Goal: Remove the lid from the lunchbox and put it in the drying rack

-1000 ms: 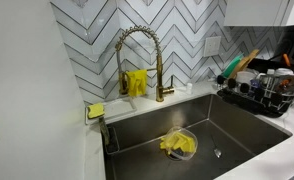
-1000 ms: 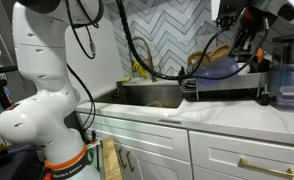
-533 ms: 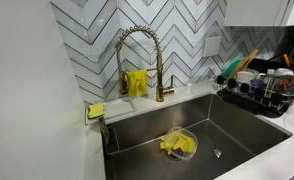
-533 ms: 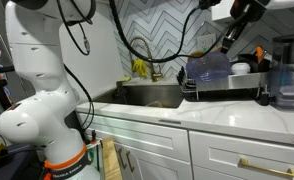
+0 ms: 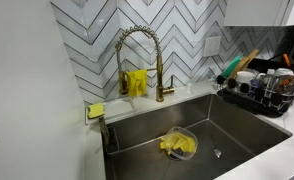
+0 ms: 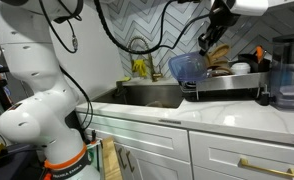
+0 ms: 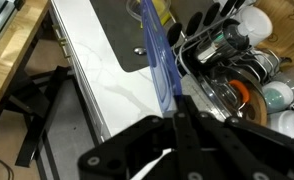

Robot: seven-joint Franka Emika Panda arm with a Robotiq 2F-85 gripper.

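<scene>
While the lunchbox (image 5: 177,144) sits open in the sink (image 5: 237,130) with yellow contents showing and no cover on it, the lid (image 6: 185,68) hangs in the air further along, so the removal half of the task looks done. Over the last second the blue lid has travelled from above the middle of the drying rack (image 5: 259,100) toward the rack's sink-side end, and it now stands more on edge. I read this as lining it up to go in the rack, where the wrist view shows dishes and utensils crowding the space. Whether the lid's lower edge already touches the rack I cannot tell.

Above and just to the right of the lid, the end effector (image 6: 209,45) grips its upper rim. From the wrist the fingers (image 7: 189,126) are drawn almost together, clamped on the thin edge, with the lid running away from them between the white worktop (image 7: 92,75) and the rack.
</scene>
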